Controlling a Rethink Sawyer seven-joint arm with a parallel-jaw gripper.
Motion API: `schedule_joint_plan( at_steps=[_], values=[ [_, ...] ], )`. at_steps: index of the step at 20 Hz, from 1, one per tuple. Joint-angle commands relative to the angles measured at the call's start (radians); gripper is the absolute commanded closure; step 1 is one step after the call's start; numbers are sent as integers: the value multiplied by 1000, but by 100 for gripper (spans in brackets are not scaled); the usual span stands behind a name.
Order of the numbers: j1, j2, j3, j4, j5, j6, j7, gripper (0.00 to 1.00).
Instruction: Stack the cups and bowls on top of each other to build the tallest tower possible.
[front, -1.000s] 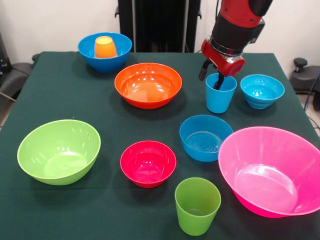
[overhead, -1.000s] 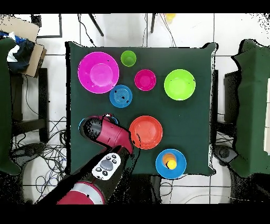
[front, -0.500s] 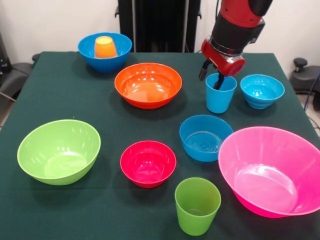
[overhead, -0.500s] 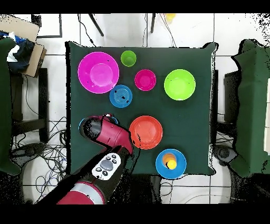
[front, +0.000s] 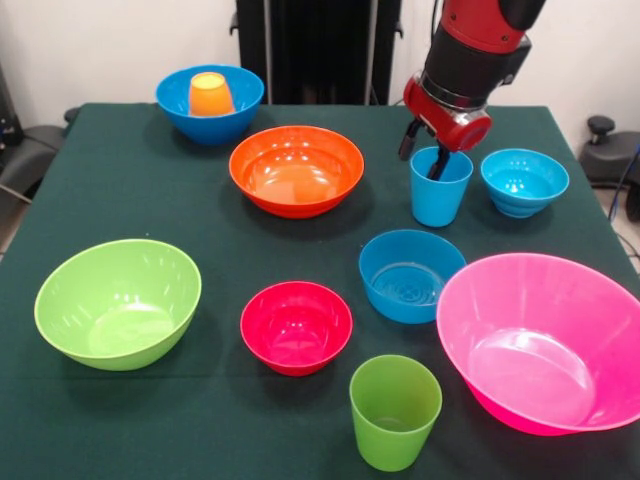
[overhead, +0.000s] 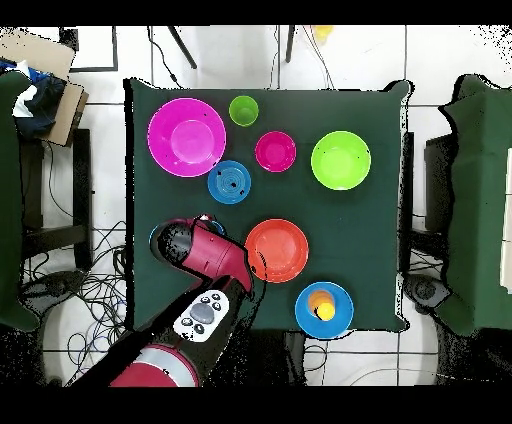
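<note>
1. The red and black gripper (front: 424, 152) has its fingers (front: 409, 140) straddling the far rim of the glossy light blue plastic tumbler (front: 439, 187), one outside, one inside, still open.
2. That tumbler stands on the dark green tabletop (front: 200, 220), beside the small turquoise plastic bowl (front: 524, 181).
3. The orange plastic tumbler (front: 210, 94) sits upturned in the large blue plastic bowl (front: 209, 103).
4. The green plastic tumbler (front: 394, 411) stands near the small red plastic bowl (front: 296, 326).

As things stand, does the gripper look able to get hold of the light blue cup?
Probably yes. The gripper is already at the light blue cup, one jaw inside the rim and one outside. The small turquoise bowl stands clear beside it.
</note>
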Motion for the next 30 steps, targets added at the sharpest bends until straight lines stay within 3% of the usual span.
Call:
schedule_joint_plan(
  at_steps=[1, 30],
  values=[
    [-17, -11, 86, 25, -9, -41, 149, 0],
    [-33, -26, 94, 40, -23, -40, 130, 0]
  ],
)
